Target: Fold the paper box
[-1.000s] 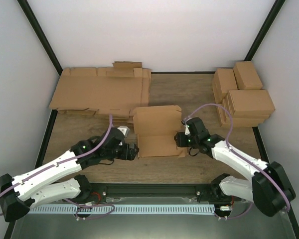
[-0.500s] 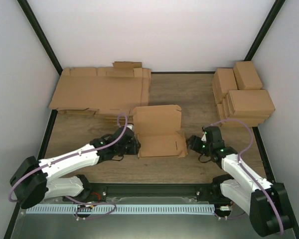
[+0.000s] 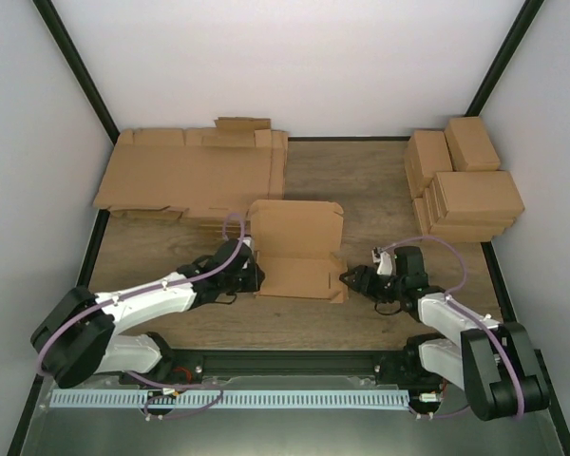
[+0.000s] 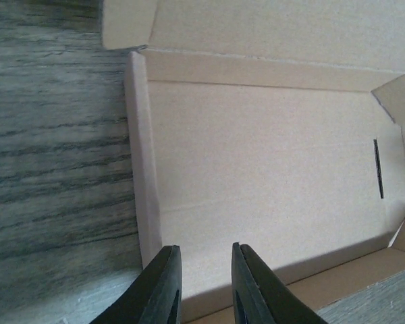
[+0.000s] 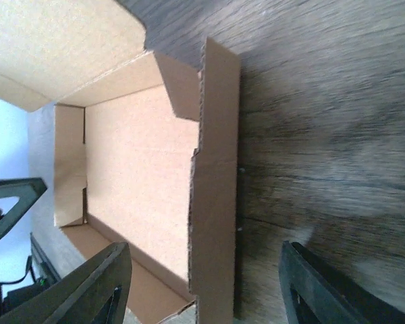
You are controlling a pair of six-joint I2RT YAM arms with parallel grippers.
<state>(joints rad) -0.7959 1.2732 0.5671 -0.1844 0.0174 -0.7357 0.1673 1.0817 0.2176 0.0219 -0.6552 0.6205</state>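
The paper box (image 3: 296,255) lies mid-table as a shallow brown tray with its lid flap standing up at the back. My left gripper (image 3: 256,276) is at the tray's left end. In the left wrist view its jaws (image 4: 202,248) are open by a narrow gap over the box floor (image 4: 256,148), just inside the left wall, with nothing between them. My right gripper (image 3: 350,281) is at the tray's right end. In the right wrist view it (image 5: 206,253) stands wide open, and the box's right side wall (image 5: 216,175) rises between the fingers without touching them.
A pile of flat cardboard sheets (image 3: 190,176) lies at the back left. Stacked finished brown boxes (image 3: 465,180) stand at the back right. Wood-grain table (image 3: 361,180) shows between them, and black frame posts run up both back corners.
My left gripper dropped lower at the box's left end and its jaws narrowed. My right gripper backed off the box's right side, then dropped low and returned to straddle the right wall.
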